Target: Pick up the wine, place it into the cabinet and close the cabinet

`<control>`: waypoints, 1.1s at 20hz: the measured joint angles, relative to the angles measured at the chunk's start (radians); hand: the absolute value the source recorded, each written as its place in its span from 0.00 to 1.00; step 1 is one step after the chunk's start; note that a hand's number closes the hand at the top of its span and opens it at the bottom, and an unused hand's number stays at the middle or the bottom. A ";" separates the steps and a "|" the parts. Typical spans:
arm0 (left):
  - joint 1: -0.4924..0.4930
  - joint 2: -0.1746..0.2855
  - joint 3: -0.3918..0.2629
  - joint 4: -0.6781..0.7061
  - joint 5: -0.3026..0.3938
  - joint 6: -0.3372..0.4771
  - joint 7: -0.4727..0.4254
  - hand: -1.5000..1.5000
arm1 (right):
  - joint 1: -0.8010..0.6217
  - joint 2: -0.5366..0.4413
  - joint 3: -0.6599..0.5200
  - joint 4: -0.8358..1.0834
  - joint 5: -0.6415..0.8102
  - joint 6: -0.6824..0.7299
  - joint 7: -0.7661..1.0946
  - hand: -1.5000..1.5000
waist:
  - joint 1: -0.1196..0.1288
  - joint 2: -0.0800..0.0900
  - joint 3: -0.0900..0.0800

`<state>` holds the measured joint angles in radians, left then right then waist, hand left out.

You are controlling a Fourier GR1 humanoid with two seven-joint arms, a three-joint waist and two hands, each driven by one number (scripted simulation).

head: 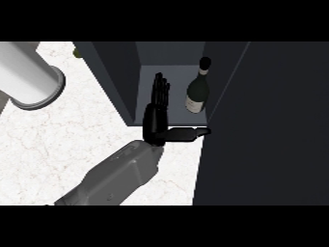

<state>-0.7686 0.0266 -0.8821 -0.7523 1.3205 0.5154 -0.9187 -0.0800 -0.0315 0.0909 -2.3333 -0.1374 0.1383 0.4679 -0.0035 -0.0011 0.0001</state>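
Note:
The wine bottle [198,91], dark glass with a pale label, stands upright inside the open cabinet [114,79], against its right side. My left hand [155,118] reaches into the cabinet opening just left of the bottle. Its fingers are straight and point to the back, and the thumb [189,133] sticks out to the right, below the bottle's base. A narrow gap separates the fingers from the bottle, and the hand holds nothing. The right hand shows nowhere.
A large dark panel [281,125], apparently the cabinet's open door, fills the right side of the view. A big white cylinder [24,75] stands at the upper left on the marbled white counter [60,144]. A small greenish object [76,52] peeks out behind the cabinet's left wall.

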 measured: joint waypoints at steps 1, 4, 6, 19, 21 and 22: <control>0.014 0.015 0.003 -0.032 -0.018 0.001 0.009 0.00 | -0.007 -0.003 -0.007 0.007 -0.007 0.001 0.003 0.00 | 0.002 0.000 0.000; 0.059 0.040 0.005 -0.111 -0.074 0.003 0.032 0.00 | 0.006 -0.005 -0.006 -0.021 -0.012 0.000 0.013 0.00 | 0.003 -0.001 0.000; 0.094 0.077 -0.005 -0.190 -0.105 0.003 0.053 0.00 | 0.003 -0.005 -0.003 -0.030 0.001 -0.007 0.021 0.00 | 0.006 -0.002 0.000; 0.349 0.380 -0.041 -0.721 -0.271 0.001 0.181 0.00 | 0.037 -0.060 -0.001 -0.058 -0.050 0.069 0.022 1.00 | 0.012 -0.003 0.000; 0.394 0.448 -0.039 -0.802 -0.280 -0.024 0.192 1.00 | 0.043 -0.083 0.002 -0.062 -0.062 0.106 0.014 1.00 | 0.014 -0.004 0.000; 0.414 0.467 -0.037 -0.824 -0.286 -0.040 0.192 1.00 | 0.052 -0.090 0.014 -0.063 -0.063 0.127 0.005 1.00 | 0.013 -0.003 0.000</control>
<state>-0.3550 0.4939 -0.9188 -1.5764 1.0343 0.4758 -0.7270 -0.0279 -0.1215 0.1047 -2.3960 -0.2003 0.2650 0.4728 0.0095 -0.0044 0.0005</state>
